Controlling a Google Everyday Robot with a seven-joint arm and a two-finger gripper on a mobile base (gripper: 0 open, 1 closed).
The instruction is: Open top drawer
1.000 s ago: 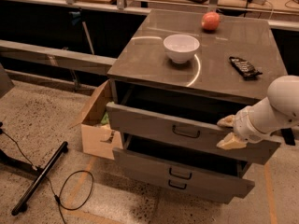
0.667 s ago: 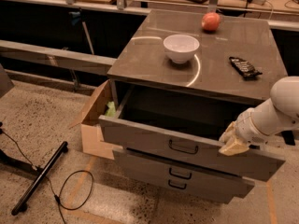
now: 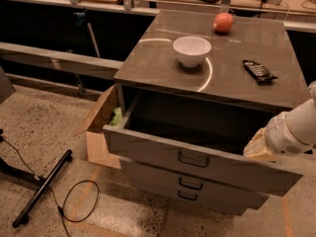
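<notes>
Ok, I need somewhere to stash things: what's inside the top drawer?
Inside the top drawer only dark shows, no items visible; its front wall hides the near floor. The gripper sits at its right front edge.

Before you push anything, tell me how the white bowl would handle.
The white bowl looks rigid, probably ceramic, so breakable. On the glossy cabinet top it would likely slide, not tip. The gripper is at the top drawer's right end.

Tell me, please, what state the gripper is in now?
Gripper: at the right end of the wide grey metal top drawer, pulled out; its state cannot be told.
</notes>
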